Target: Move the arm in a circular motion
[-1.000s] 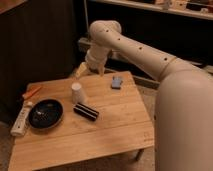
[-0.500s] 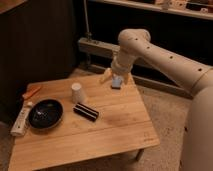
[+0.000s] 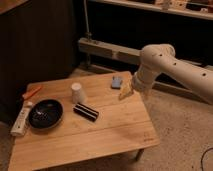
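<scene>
The arm (image 3: 172,67) is a thick white tube with small dark holes, reaching in from the right edge to a rounded elbow (image 3: 152,57). From there it bends down to the pale tapered gripper (image 3: 125,92), which hangs over the right rear part of the wooden table (image 3: 115,132), just right of a small blue-grey object (image 3: 117,82). Nothing shows in the gripper.
On the table stand a white cup (image 3: 76,92), a black bowl (image 3: 45,113), a dark striped packet (image 3: 86,111), a white bottle (image 3: 20,120) and an orange item (image 3: 31,93) at the left edge. Dark cabinets and a shelf rail stand behind. Speckled floor lies to the right.
The arm has swung to the right, its elbow going from above the table's rear centre to its right side. The gripper has moved right and toward the table's right edge, past the blue-grey object.
</scene>
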{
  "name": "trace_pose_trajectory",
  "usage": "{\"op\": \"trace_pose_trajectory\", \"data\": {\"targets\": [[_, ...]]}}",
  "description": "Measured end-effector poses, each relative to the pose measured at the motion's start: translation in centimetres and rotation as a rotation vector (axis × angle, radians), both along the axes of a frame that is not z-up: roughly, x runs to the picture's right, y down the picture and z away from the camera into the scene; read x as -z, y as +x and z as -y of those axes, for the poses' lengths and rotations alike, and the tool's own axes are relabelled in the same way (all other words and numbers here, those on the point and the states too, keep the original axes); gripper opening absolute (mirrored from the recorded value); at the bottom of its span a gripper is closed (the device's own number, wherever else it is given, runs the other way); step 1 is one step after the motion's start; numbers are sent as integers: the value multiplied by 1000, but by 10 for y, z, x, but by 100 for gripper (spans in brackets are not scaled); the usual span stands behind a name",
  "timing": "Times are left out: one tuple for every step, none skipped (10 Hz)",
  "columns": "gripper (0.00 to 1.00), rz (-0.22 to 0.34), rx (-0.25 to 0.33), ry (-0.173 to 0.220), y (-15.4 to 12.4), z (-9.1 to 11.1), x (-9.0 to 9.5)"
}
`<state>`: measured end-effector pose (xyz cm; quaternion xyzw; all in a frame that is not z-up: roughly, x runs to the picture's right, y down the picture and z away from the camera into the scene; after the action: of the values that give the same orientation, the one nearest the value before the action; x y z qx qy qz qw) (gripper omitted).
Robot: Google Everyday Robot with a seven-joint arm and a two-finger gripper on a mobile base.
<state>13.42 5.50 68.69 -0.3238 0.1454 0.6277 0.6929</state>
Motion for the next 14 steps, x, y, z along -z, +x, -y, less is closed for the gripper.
{"op": "trace_pose_trajectory", "data": {"targets": [[80, 33, 48, -11, -16, -18, 20], [80, 62, 91, -13, -36, -28, 35], [80, 94, 132, -10, -57, -35, 47], [80, 140, 187, -3, -92, -40, 60], [80, 172, 220, 6, -119, -38, 67], [80, 209, 252, 22, -150, -32, 73], [80, 252, 275, 48, -184, -18, 76], [80, 272, 279, 63, -201, -8, 74], [80, 297, 275, 76, -223, 6, 67], [80, 315, 268, 91, -241, 21, 55], [80, 324, 252, 111, -255, 43, 38], [80, 319, 230, 125, -259, 66, 18], [80, 307, 210, 132, -255, 83, 3], [80, 279, 177, 137, -247, 101, -17]]}}
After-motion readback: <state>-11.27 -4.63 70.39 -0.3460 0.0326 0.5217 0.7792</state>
